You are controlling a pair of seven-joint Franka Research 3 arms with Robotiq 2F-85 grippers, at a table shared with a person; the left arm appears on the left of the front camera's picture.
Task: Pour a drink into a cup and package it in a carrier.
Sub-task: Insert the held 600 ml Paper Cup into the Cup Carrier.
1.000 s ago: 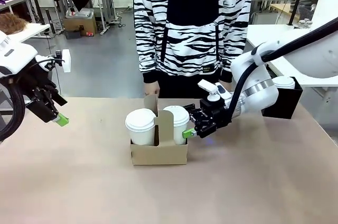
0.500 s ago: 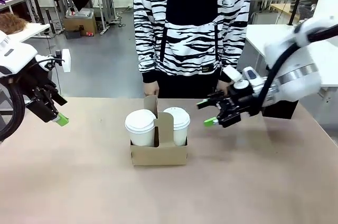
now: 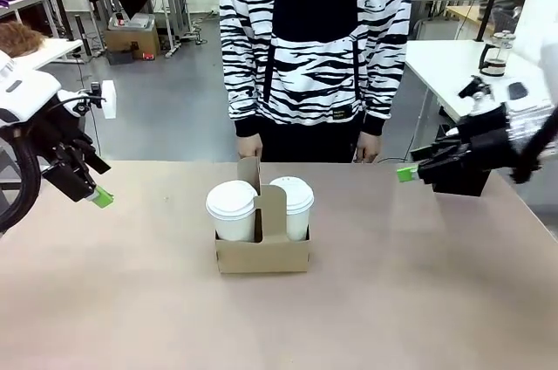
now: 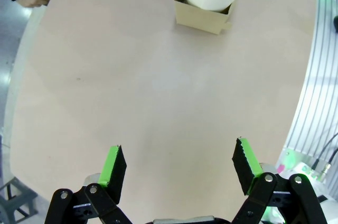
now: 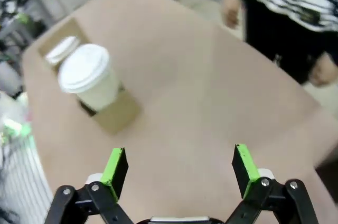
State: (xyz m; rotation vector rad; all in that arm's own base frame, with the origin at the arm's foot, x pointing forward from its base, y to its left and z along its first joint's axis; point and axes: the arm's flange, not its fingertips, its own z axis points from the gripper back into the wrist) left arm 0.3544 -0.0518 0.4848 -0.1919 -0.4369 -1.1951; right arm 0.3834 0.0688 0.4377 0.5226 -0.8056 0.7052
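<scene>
I see two lidded white paper cups (image 3: 234, 210) seated upright in the brown cardboard carrier (image 3: 262, 250); both my grippers, left (image 4: 179, 168) and right (image 5: 180, 166), are spread, empty.

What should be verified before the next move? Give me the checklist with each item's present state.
1. Both cups seated in the carrier: ok, one on each side of the handle panel.
2. Lids on both cups: ok, white lids in place.
3. Left gripper open and holding nothing: ok, at the table's left edge, apart from the carrier.
4. Right gripper open and holding nothing: ok, off to the table's right side near the black box.
5. Person's hands away from the carrier: ok, at the far table edge.
6. Cups filled with drink: cannot tell, lids hide the contents.
</scene>
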